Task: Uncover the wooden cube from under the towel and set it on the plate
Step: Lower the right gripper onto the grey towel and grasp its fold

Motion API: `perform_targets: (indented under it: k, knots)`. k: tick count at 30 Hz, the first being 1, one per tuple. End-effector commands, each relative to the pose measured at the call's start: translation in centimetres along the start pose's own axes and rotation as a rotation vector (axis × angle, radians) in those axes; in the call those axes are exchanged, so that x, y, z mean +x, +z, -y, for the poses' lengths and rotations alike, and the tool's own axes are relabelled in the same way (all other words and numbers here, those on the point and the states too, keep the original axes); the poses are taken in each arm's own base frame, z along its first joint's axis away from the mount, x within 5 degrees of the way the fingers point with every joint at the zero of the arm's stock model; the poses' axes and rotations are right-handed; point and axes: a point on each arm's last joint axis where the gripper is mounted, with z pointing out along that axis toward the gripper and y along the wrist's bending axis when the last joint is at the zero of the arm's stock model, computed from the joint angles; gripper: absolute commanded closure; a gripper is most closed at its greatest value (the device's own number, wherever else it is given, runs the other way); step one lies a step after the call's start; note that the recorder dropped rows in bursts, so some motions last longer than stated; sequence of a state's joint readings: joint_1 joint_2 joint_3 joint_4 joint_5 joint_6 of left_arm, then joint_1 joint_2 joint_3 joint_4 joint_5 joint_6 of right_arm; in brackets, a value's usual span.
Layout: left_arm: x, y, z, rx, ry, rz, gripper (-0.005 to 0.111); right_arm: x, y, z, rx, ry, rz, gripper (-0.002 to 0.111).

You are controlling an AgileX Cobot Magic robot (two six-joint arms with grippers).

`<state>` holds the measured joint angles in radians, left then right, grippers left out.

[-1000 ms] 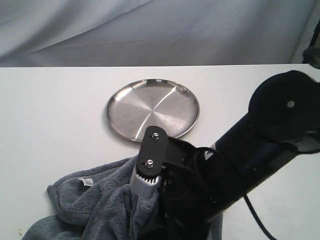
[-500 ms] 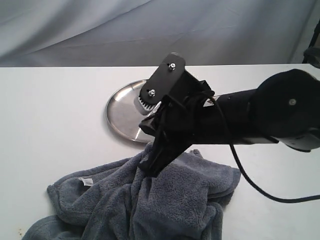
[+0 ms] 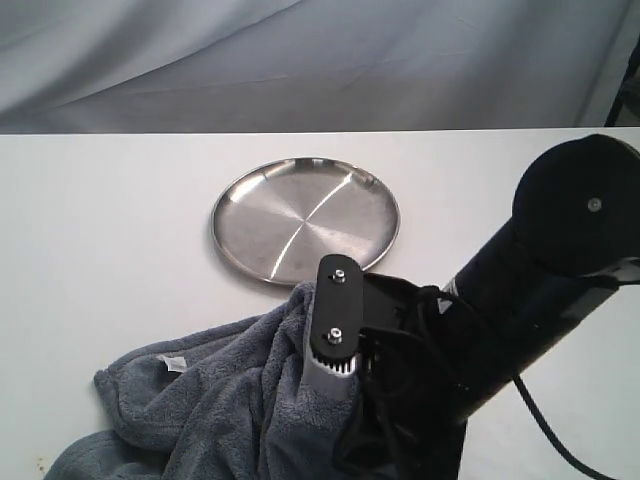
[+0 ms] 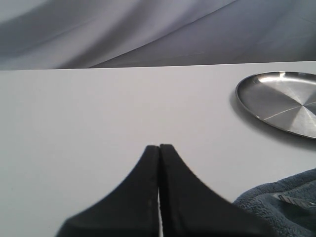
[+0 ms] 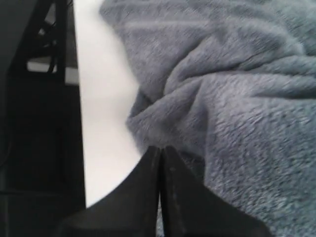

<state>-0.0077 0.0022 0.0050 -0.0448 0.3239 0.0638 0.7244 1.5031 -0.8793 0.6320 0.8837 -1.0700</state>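
- Right end effector (image 5: 160,148): you've got its fingers pressed together, tips at a fold of the towel (image 3: 210,400).
- Left end effector (image 4: 159,147): fingers together too, over bare worktop (image 3: 100,250).
- Your towel sits bunched up at the near side of the worktop, white label (image 3: 173,363) facing up.
- Plate (image 3: 305,218) sits flat just beyond the towel, the cloth's far edge right at its rim.
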Motion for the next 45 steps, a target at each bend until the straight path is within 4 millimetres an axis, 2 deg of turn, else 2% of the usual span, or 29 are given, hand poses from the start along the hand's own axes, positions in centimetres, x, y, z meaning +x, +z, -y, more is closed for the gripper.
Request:
perform_targets:
  k: [1, 4, 5, 9, 12, 17, 20, 22, 24, 28, 30, 35, 38, 40, 42, 45]
  knots:
    - [-0.3, -0.1, 0.0, -0.003, -0.005, 0.019, 0.107, 0.7, -0.4, -0.1, -0.002, 0.123, -0.077, 0.108]
    - [-0.3, -0.1, 0.0, -0.003, -0.005, 0.019, 0.107, 2.2, -0.6, 0.8, 0.128, 0.256, -0.232, 0.108]
    - [-0.3, -0.1, 0.0, -0.003, -0.005, 0.019, 0.107, 2.9, -0.9, 1.3, 0.205, 0.353, -0.296, 0.108]
    - [-0.3, -0.1, 0.0, -0.003, -0.005, 0.019, 0.107, 5.0, -0.4, 0.6, 0.228, 0.443, -0.391, 0.108]
    - [-0.3, -0.1, 0.0, -0.003, -0.005, 0.019, 0.107, 5.9, 0.5, 0.8, 0.291, 0.465, -0.306, 0.108]
    - [-0.3, -0.1, 0.0, -0.003, -0.005, 0.019, 0.107, 4.7, 0.9, 1.7, 0.357, 0.492, -0.11, 0.108]
    - [-0.3, -0.1, 0.0, -0.003, -0.005, 0.019, 0.107, 4.9, 1.1, 1.5, 0.34, 0.437, -0.125, 0.102]
    - [-0.3, -0.1, 0.0, -0.003, -0.005, 0.019, 0.107, 4.9, 1.1, 1.5, 0.34, 0.437, -0.125, 0.091]
    - [-0.3, -0.1, 0.0, -0.003, -0.005, 0.019, 0.107, 4.9, 1.1, 1.5, 0.339, 0.428, -0.129, 0.075]
    - [-0.3, -0.1, 0.0, -0.003, -0.005, 0.019, 0.107, 4.9, 1.0, 1.6, 0.344, 0.383, -0.139, 0.023]
    - [-0.3, -0.1, 0.0, -0.003, -0.005, 0.019, 0.107, 4.9, 1.0, 1.6, 0.351, 0.381, -0.129, 0.003]
    - [-0.3, -0.1, 0.0, -0.003, -0.005, 0.019, 0.107, 4.5, 1.0, 1.9, 0.376, 0.373, -0.086, 0.004]
    - [-0.3, -0.1, 0.0, -0.003, -0.005, 0.019, 0.107, 3.8, 1.1, 1.8, 0.345, 0.47, 0.004, 0.004]
    - [-0.3, -0.1, 0.0, -0.003, -0.005, 0.019, 0.107, 3.9, 1.1, 1.7, 0.334, 0.478, -0.005, 0.006]
    - [-0.3, -0.1, 0.0, -0.003, -0.005, 0.019, 0.107, 4.1, 1.7, 1.9, 0.324, 0.483, -0.034, 0.008]
    - [-0.3, -0.1, 0.0, -0.003, -0.005, 0.019, 0.107, 4.9, 4.0, 2.8, 0.295, 0.508, -0.115, 0.013]
